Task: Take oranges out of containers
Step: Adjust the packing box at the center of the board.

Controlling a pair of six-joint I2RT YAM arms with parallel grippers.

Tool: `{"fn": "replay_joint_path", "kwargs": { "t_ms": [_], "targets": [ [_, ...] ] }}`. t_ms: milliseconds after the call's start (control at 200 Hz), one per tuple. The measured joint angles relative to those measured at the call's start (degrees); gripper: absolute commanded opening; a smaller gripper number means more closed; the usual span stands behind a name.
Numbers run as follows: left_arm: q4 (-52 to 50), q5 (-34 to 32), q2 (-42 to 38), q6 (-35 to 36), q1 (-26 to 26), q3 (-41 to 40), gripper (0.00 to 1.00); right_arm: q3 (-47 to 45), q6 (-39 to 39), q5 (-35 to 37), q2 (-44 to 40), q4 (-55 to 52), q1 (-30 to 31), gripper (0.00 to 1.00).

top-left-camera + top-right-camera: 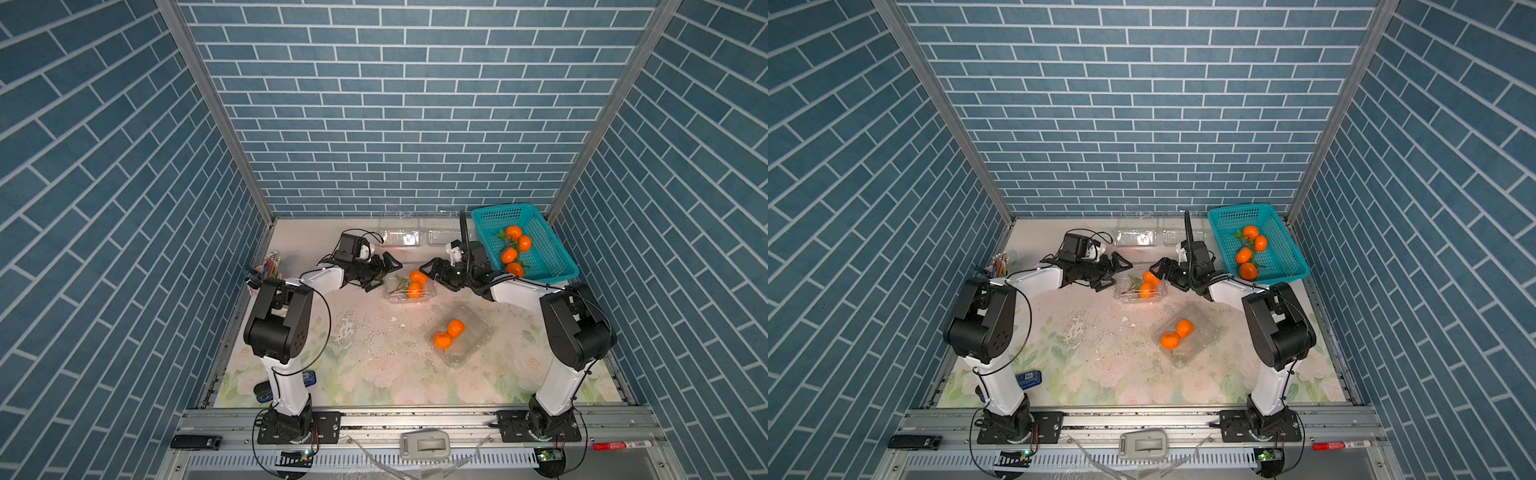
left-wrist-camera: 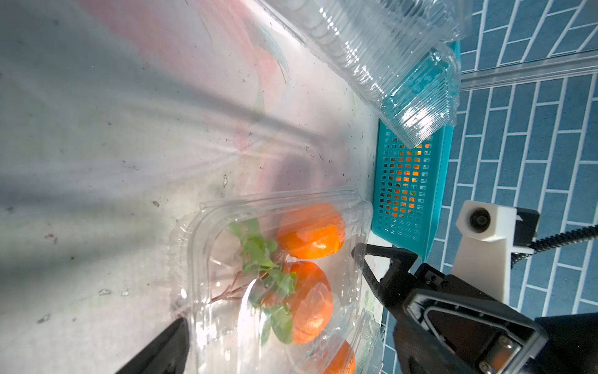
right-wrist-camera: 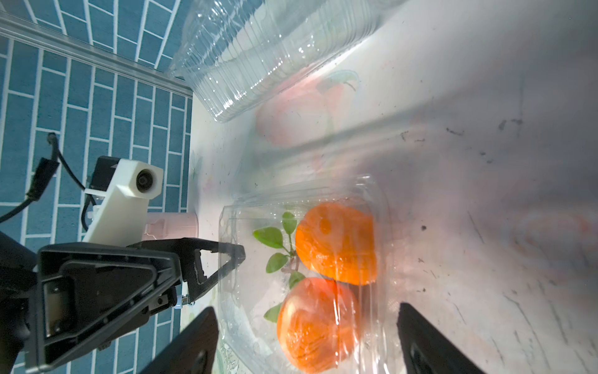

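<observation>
A clear lidded container (image 1: 392, 291) (image 1: 1125, 291) lies mid-table with two leafy oranges (image 1: 415, 284) (image 1: 1148, 284) inside. My left gripper (image 1: 384, 272) (image 1: 1117, 274) stands open at its left end; one of its fingers (image 2: 168, 346) shows beside the container (image 2: 200, 259). My right gripper (image 1: 434, 276) (image 3: 307, 320) is open at the right end, its jaws either side of the container (image 3: 226, 226) and the oranges (image 3: 336, 243). Whether they touch the plastic I cannot tell. A second container (image 1: 473, 328) nearer the front holds two oranges (image 1: 456, 328).
A teal basket (image 1: 548, 257) at the back right holds several oranges (image 1: 514, 232). Two empty clear containers (image 1: 401, 237) (image 1: 442, 237) lie along the back wall. A pink pencil cup (image 1: 270, 270) stands at the left edge. A small blue object (image 1: 309, 377) lies by the left arm's base.
</observation>
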Motion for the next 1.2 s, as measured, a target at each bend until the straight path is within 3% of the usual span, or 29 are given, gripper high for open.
{"fn": "replay_joint_path", "kwargs": {
  "t_ms": [705, 1200],
  "targets": [
    [0.00, -0.04, 0.96, -0.42, 0.37, 0.00, 0.99, -2.43, 4.26, -2.71, -0.04, 7.69, 0.74, 0.74],
    [0.11, 0.00, 1.36, -1.11, 1.51, -0.04, 0.99, -4.07, 13.29, -8.52, 0.00, 15.65, 0.76, 0.50]
  ]
}}
